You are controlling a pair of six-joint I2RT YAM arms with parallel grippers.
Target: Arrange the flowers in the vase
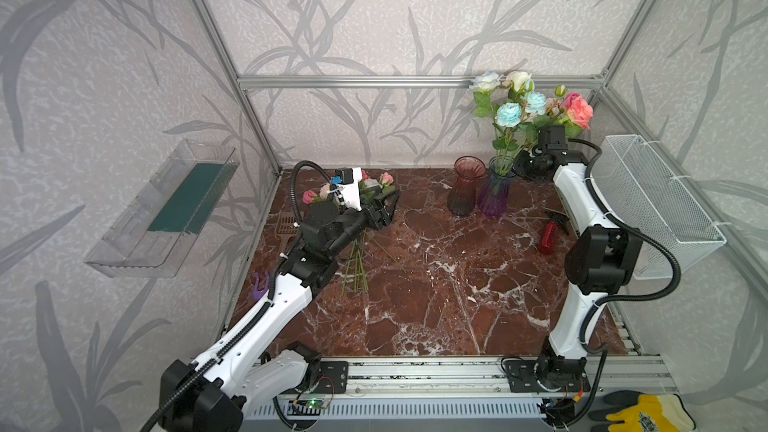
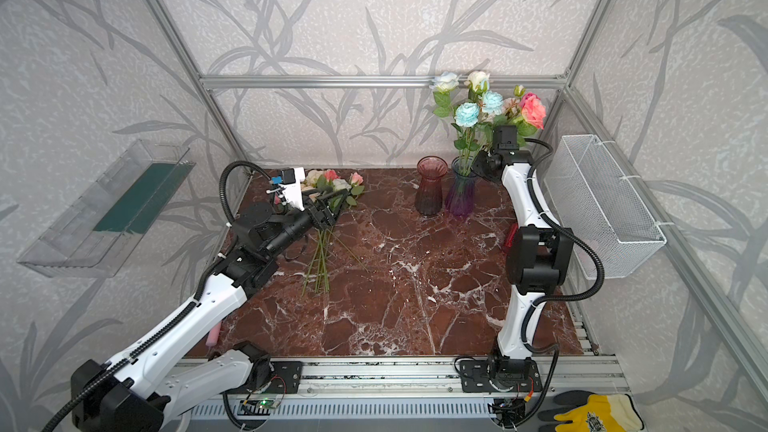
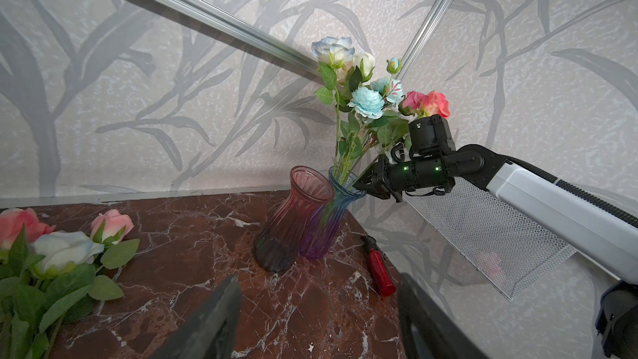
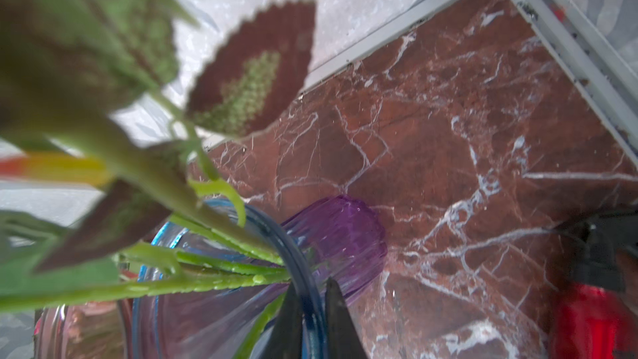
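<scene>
While my right gripper pinched the rim of the blue vase, my left gripper hung spread beside the flowers lying on the table, where I judged a low single-stem grip best.

Pale blue, cream, pink and coral roses stand on leafy green stems in an upright ribbed glass vase, blue at the rim and purple below, at the table's far right, while a loose bunch of pink, white and peach ones lies flat at the far left, stems pointing near.
</scene>
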